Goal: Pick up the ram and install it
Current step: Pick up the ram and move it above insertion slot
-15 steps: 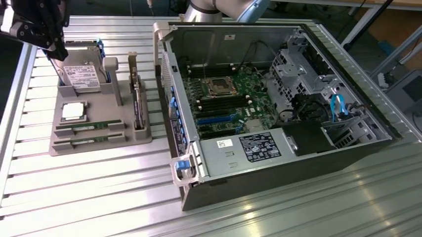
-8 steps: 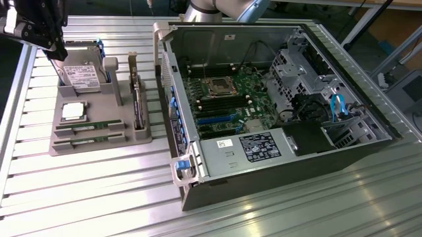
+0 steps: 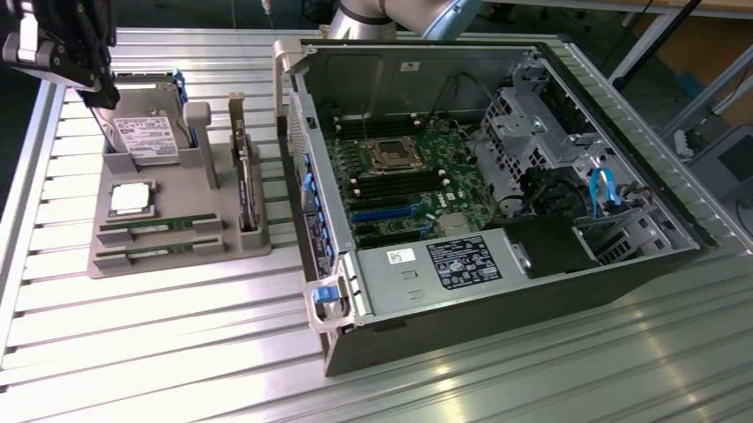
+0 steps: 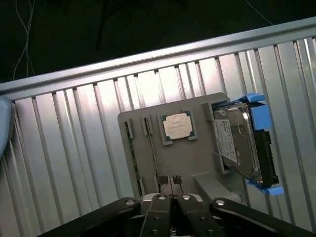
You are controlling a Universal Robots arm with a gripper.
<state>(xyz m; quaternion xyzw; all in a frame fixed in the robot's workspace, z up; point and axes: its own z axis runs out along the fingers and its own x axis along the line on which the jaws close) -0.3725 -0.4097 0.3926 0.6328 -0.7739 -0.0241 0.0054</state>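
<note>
Two ram sticks, long thin green boards, lie in slots at the near end of the grey holder (image 3: 176, 198): one ram stick (image 3: 159, 226) and a second (image 3: 151, 256) just in front of it. In the wrist view the ram (image 4: 132, 163) shows edge-on as a thin strip beside a second strip (image 4: 153, 158). My black gripper (image 3: 100, 88) hangs high at the exterior view's left, above the far end of the holder and well apart from the ram. The gripper (image 4: 171, 187) is shut, its two fingers pressed together with nothing between them.
The holder also carries an upright hard drive with blue rails (image 3: 147, 132), a square silver processor (image 3: 130, 198) and a dark expansion card (image 3: 245, 194). The open computer case (image 3: 612, 264) lies at the exterior view's right, its motherboard (image 3: 400, 185) exposed. Everything rests on a ribbed aluminium table (image 3: 165, 352).
</note>
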